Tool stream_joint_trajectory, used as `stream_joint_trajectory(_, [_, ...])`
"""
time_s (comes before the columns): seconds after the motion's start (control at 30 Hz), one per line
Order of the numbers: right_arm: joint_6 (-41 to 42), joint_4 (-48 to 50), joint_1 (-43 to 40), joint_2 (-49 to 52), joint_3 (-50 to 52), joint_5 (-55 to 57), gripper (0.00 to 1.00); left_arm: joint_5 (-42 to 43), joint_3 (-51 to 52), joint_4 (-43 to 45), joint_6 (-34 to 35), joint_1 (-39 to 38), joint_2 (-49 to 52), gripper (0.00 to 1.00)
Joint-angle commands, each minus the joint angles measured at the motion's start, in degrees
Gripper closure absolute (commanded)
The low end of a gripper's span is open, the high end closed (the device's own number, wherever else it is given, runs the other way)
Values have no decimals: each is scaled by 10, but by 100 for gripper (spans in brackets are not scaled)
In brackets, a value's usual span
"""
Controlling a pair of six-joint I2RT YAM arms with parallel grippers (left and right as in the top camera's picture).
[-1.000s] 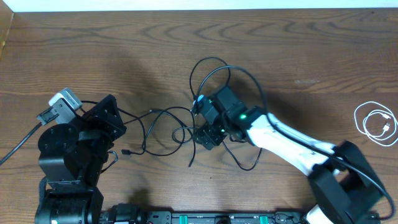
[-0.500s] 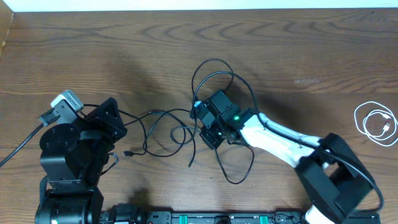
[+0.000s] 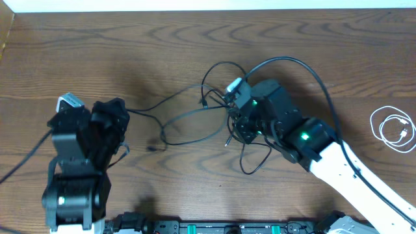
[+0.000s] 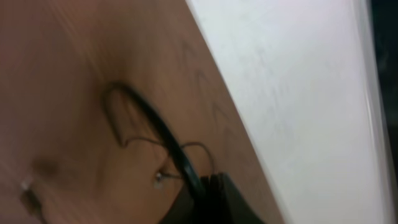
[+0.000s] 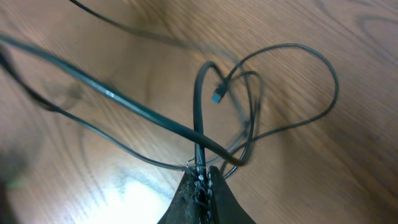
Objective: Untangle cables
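Black on brown wooden table point(image 3: 97, 52): pinched tight in right gripper point(image 5: 202, 186), one of the black cables point(image 5: 198, 112), looping away beyond the tips. Farther left, curving slack into left gripper point(image 4: 210, 198); grip too blurred to tell. Far right, white cable point(image 3: 393, 129), well apart.

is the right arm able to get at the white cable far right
Not readily: its path to the white cable looks bare, but the right gripper is shut on a black cable.

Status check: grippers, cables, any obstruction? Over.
Right gripper shut on black cables at the tangle. Left gripper seemingly shut on them too, view blurred. White cable coiled apart, far right. No obstruction seen.
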State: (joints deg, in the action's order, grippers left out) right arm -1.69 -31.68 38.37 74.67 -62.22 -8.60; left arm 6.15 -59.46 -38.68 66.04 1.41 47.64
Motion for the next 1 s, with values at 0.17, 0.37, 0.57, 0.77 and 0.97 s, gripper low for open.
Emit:
stream_joint_trajectory(0.17, [8, -21, 16, 15, -7, -37, 99, 194, 0, 2, 363, 3, 93, 91])
stream_joint_trajectory(0.37, [-26, -21, 54, 21, -7, -97, 99, 202, 0, 3, 464, 3, 131, 91])
stream_joint_trajectory(0.57, [-49, -28, 90, 33, -6, -103, 99, 256, 0, 74, 534, 3, 134, 91])
stream_joint_trajectory(0.77, [-48, -24, 110, 58, -6, -101, 99, 294, 0, 175, 536, 3, 134, 92])
stream_joint_trajectory(0.97, [-48, -44, 112, 67, -6, -84, 99, 278, 0, 267, 536, 13, 133, 92])
